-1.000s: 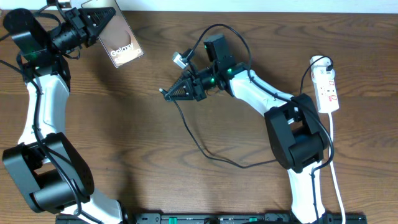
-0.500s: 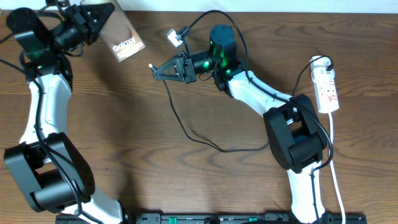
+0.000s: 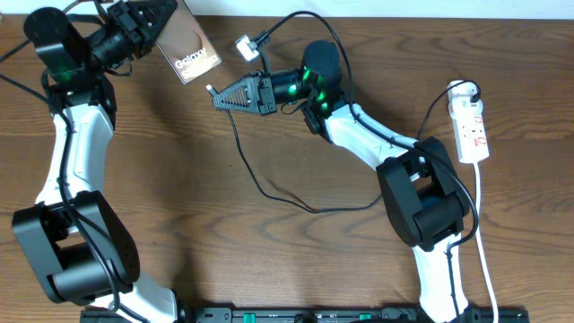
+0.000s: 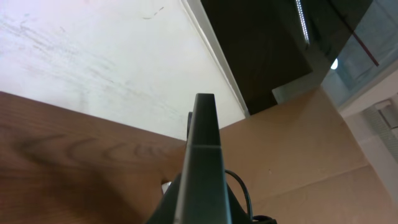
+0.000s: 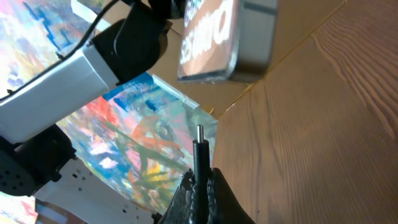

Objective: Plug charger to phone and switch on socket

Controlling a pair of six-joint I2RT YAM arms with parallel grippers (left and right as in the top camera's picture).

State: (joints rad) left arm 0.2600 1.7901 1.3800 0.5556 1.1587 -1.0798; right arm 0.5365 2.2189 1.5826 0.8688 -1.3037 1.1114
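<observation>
My left gripper (image 3: 160, 20) is shut on the phone (image 3: 193, 52), a brownish slab with white "Galaxy" text, held up at the far left; the left wrist view shows it edge-on (image 4: 202, 162). My right gripper (image 3: 222, 97) is shut on the charger (image 3: 247, 161), a thin black cable, with its plug tip (image 3: 209, 89) sticking out toward the phone, a short gap below the phone's lower end. In the right wrist view the plug tip (image 5: 199, 140) points up at the phone (image 5: 224, 37). The socket (image 3: 471, 126), a white power strip, lies at the far right.
The charger cable loops across the middle of the wooden table (image 3: 224, 242). A small white camera with a black lead is mounted on the right arm. The socket's white cord (image 3: 484, 242) runs down the right edge.
My left gripper moved the phone right and slightly up. My right gripper moved up and left with the plug, closing the gap to the phone's lower end.
</observation>
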